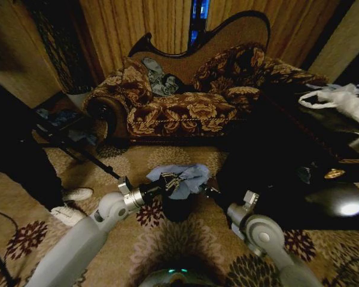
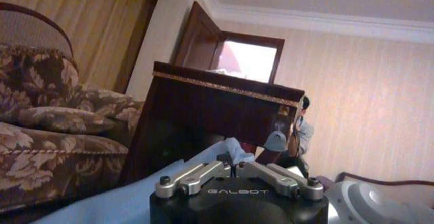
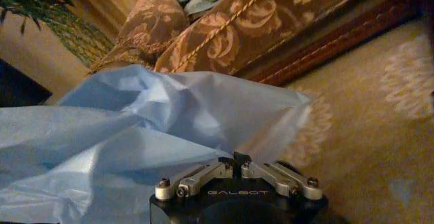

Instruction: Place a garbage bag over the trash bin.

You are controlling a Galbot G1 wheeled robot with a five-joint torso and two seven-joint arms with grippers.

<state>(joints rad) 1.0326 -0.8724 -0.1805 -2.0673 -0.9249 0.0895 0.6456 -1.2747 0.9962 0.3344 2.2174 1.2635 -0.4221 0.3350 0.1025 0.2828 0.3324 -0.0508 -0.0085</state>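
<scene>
The pale blue garbage bag [image 1: 188, 178] hangs bunched over the small black trash bin [image 1: 178, 210] on the carpet in front of the sofa. My left gripper [image 1: 170, 181] reaches in from the left and is shut on the bag's left edge. In the left wrist view the film [image 2: 129, 201] runs up to the closed left gripper [image 2: 235, 164]. My right gripper [image 1: 211, 191] comes in from the right, shut on the bag's other side. The right wrist view has the wrinkled film [image 3: 149, 132] spreading out from the closed right gripper [image 3: 237, 158]. Most of the bin's rim is hidden under the bag.
A floral sofa [image 1: 179, 113] with a grey-blue garment [image 1: 158, 81] stands behind the bin. A dark cabinet [image 1: 299, 149] at the right carries a white plastic bag [image 1: 344, 98]. A person's white shoes [image 1: 72, 203] and a tripod leg [image 1: 90, 158] are on the left.
</scene>
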